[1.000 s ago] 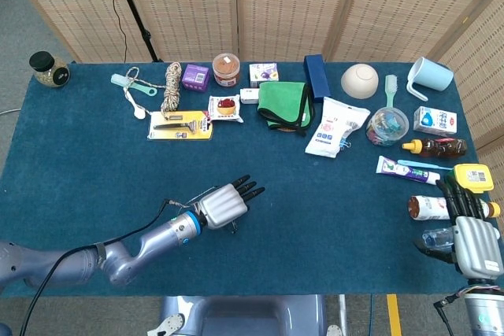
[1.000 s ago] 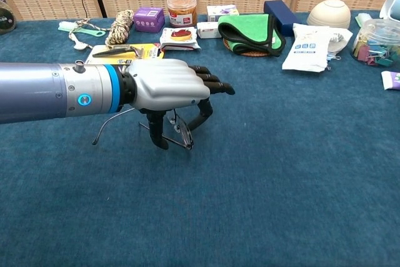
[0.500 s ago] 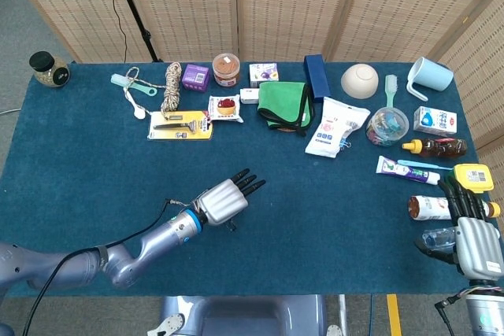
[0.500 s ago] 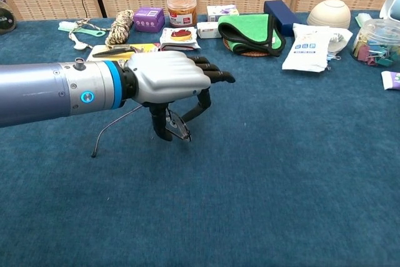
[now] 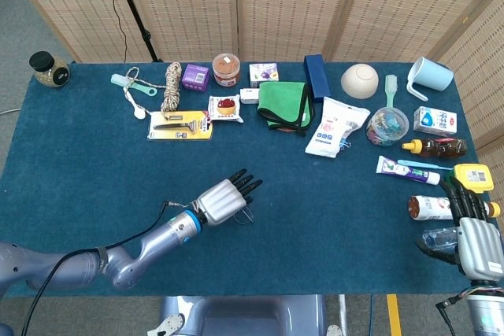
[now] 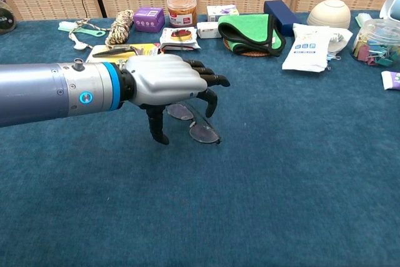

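Two hands are shown over a blue table [image 5: 63, 163]. Left hand [image 6: 167, 82] is held palm down near the table's front middle, fingers extended and thumb pointed downward, with nothing gripped. Glasses [image 6: 194, 123] are seen lying flat on the cloth directly beneath it, one lens just past the fingers [image 6: 209, 80]; contact cannot be determined. Right hand [image 5: 476, 238] is placed at the table's right front corner, fingers stretched forward beside a clear bottle [image 5: 441, 239]; whether it is held cannot be told.
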Controlling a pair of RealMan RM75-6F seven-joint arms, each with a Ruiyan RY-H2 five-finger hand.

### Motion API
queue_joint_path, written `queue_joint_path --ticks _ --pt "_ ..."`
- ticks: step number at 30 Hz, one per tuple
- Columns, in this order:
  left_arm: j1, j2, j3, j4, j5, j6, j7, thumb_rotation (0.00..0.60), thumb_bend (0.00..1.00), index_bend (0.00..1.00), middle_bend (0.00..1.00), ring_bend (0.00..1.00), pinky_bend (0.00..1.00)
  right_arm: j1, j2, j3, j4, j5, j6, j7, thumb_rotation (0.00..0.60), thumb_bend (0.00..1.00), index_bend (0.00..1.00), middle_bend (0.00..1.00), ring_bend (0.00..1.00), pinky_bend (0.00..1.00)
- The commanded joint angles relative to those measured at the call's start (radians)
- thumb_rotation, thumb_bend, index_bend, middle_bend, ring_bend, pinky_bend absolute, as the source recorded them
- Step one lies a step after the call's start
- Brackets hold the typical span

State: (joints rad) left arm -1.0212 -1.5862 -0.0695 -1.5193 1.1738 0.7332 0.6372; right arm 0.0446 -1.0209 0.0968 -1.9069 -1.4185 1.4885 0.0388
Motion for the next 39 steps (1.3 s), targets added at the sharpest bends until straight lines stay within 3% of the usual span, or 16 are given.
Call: queue_joint_path --ticks 1,9,19,26,39 --pt "-0.004 0.015 0.009 -0.023 -0.017 -0.004 0.017 0.600 0.02 0.31 0.00 0.00 0.00 -0.001 0.000 0.000 0.001 -0.001 0.001 0.001 0.600 0.00 0.03 0.00 0.00 0.00" --pt "0.023 0.069 0.038 -0.101 -0.002 0.045 0.018 0.600 0.03 0.27 0.00 0.00 0.00 -0.002 0.000 0.000 0.001 -0.008 0.005 0.007 0.600 0.00 0.03 0.00 0.00 0.00" --pt "0.093 0.152 0.039 -0.180 0.078 0.156 -0.091 0.600 0.02 0.01 0.00 0.00 0.00 -0.002 -0.001 -0.002 -0.004 -0.017 0.006 0.002 0.600 0.00 0.03 0.00 0.00 0.00" --pt "0.135 0.216 0.019 -0.224 0.130 0.194 -0.269 0.600 0.02 0.00 0.00 0.00 0.00 0.001 -0.005 -0.003 -0.007 -0.018 0.002 -0.004 0.600 0.00 0.03 0.00 0.00 0.00" --pt "0.167 0.278 -0.029 -0.198 0.186 0.221 -0.516 0.600 0.03 0.03 0.00 0.00 0.00 0.005 -0.008 -0.003 -0.010 -0.017 -0.004 -0.009 0.600 0.00 0.03 0.00 0.00 0.00"
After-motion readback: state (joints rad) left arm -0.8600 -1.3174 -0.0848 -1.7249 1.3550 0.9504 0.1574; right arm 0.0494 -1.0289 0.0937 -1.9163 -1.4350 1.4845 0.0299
